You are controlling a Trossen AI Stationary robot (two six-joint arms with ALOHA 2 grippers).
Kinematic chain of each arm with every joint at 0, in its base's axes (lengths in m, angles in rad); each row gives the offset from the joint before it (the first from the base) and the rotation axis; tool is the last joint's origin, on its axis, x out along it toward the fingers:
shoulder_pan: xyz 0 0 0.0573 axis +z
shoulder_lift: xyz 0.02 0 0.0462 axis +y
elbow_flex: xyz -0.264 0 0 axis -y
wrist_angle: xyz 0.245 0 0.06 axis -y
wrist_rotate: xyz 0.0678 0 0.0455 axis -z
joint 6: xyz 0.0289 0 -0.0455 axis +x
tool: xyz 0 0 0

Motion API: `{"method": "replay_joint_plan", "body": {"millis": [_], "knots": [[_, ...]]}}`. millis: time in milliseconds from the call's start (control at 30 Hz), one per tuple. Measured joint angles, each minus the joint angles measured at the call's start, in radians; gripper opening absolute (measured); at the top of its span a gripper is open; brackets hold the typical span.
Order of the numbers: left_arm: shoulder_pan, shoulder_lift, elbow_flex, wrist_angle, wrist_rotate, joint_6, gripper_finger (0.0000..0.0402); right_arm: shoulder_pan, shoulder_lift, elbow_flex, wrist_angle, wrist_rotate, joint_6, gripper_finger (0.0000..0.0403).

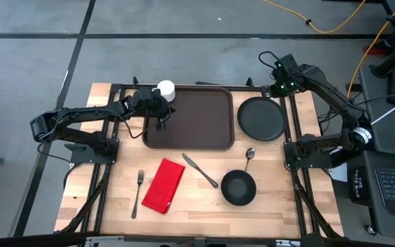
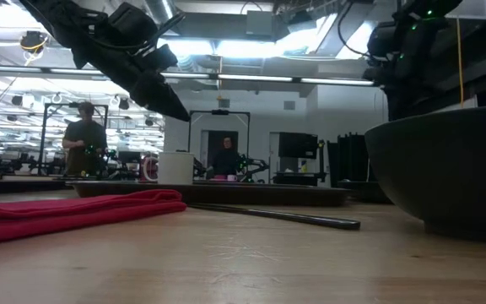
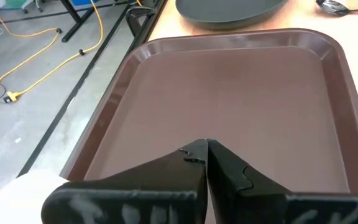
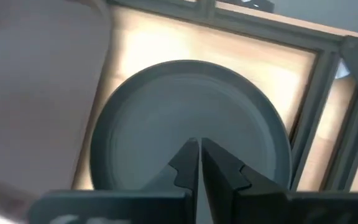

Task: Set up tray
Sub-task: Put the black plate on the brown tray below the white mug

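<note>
Tray (image 1: 189,116) was found holding the cup at the tabletop's (image 1: 197,206) far side, just left of the plate (image 1: 261,118). Left jaws (image 1: 160,124) were clenched on nothing, hanging over the tray's left part near its rim; right jaws (image 4: 199,149) were pressed together, holding nothing, above the plate. Judged from this, loading had begun. For a clean pick, jaws should be opened before descent and the plate's rim approached squarely, then lowered flat inside the tray. Dark brown, rectangular, round-cornered and raised-rimmed, the tray was seen lying flat. Napkin (image 1: 164,185), fork (image 1: 138,193), knife (image 1: 199,169), spoon (image 1: 249,157) and bowl (image 1: 238,188) lay outside it.
</note>
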Motion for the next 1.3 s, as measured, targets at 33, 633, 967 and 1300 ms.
{"method": "replay_joint_plan", "body": {"millis": [33, 633, 967, 1300], "knots": [[0.0, 0.0, 0.0, 0.0, 0.0, 0.0, 0.0003, 0.004, 0.009, 0.0, 0.004, 0.012, 0.024, 0.0023], [0.0, 0.0, 0.0, 0.0, 0.0, -0.005, 0.0003, 0.016, 0.186, -0.001, 0.019, 0.121, 0.346, 0.0007], [0.0, 0.0, 0.0, 0.0, 0.0, -0.028, 0.0003, 0.016, 0.31, -0.002, 0.109, 0.12, 0.28, 0.003], [0.0, 0.0, 0.0, 0.0, 0.0, -0.029, 0.0003, -0.011, 0.418, 0.102, 0.121, 0.122, 0.017, 0.0005]]}}
